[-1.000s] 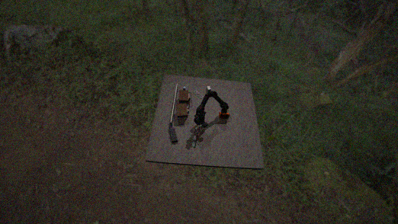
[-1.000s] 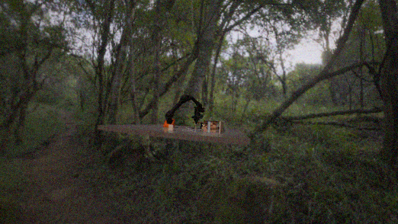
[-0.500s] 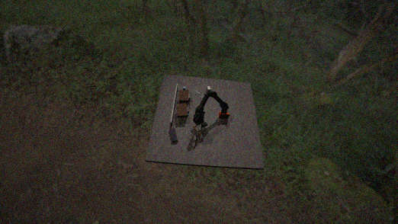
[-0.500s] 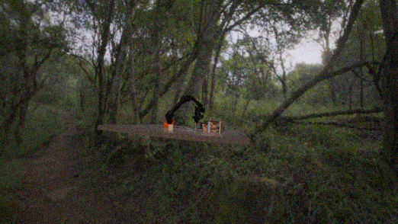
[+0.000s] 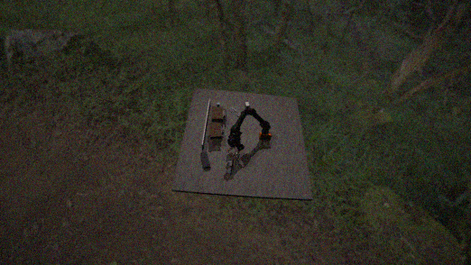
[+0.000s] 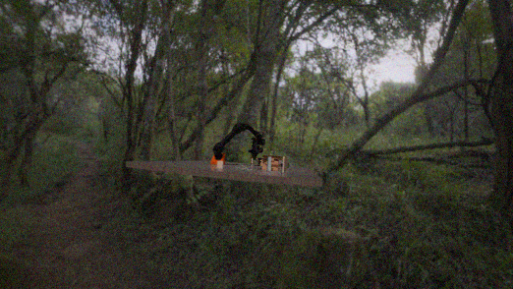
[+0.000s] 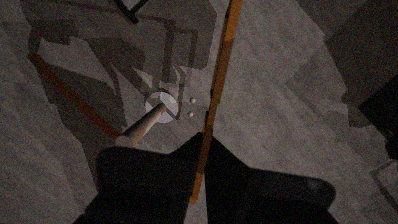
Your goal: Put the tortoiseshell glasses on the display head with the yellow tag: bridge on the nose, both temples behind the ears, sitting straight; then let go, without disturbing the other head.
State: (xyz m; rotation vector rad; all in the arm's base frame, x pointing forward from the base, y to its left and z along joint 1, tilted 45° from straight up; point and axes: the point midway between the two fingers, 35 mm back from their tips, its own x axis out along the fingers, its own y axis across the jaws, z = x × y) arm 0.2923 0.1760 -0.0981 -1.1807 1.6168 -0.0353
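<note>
The tortoiseshell glasses show in the wrist view as orange-brown strips. One long temple (image 7: 218, 82) runs between the fingertips, and the other temple (image 7: 75, 97) slants away at the left. My gripper (image 7: 204, 142) (image 5: 235, 147) (image 6: 256, 155) is shut on the near temple and holds the glasses above the table. Two brown blocks (image 5: 217, 113) (image 5: 217, 130) stand left of the gripper in the top view; they may be the display heads. The yellow tag cannot be made out. The bridge and lenses are not clear.
A pale post (image 7: 145, 124) on a round white base (image 7: 170, 103) stands below the glasses, beside two small pale balls (image 7: 193, 100) (image 7: 190, 114). A long pale rail (image 5: 206, 126) stands left of the blocks. A dark object (image 7: 384, 112) is at the wrist view's right edge.
</note>
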